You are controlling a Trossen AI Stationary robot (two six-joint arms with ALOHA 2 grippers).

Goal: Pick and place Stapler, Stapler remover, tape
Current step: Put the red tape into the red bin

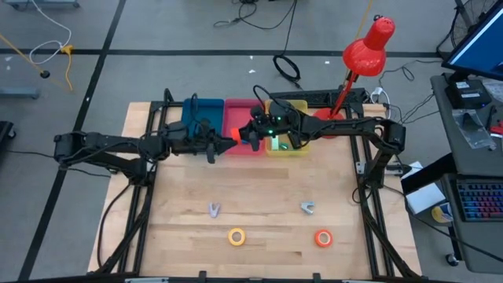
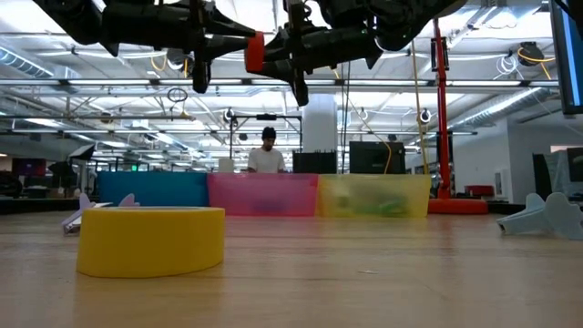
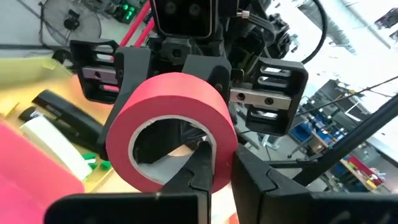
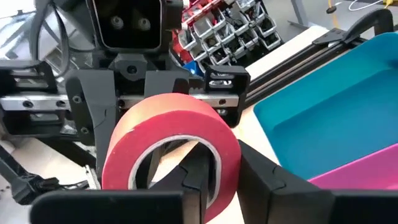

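The wooden bench (image 1: 259, 196) stands in a big hall with a red lamp (image 1: 368, 47). Three bins, two silver claws, four tapes: yellow tape (image 1: 236, 236), orange tape (image 1: 323, 237), blue tape, and red tape (image 1: 235, 135) pinched above the pink bin (image 1: 244, 118) by the left gripper (image 1: 229, 138) and right gripper (image 1: 242, 134), fingers closed on its wall.

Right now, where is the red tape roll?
In the high view, the red tape roll hangs above the pink bin, pinched between both grippers' fingers, mid-handover.

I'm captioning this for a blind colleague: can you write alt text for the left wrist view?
A red tape roll fills the centre, pinched through its wall by the left end effector, while the right end effector faces it from behind. A yellow bin holding a dark stapler lies beyond.
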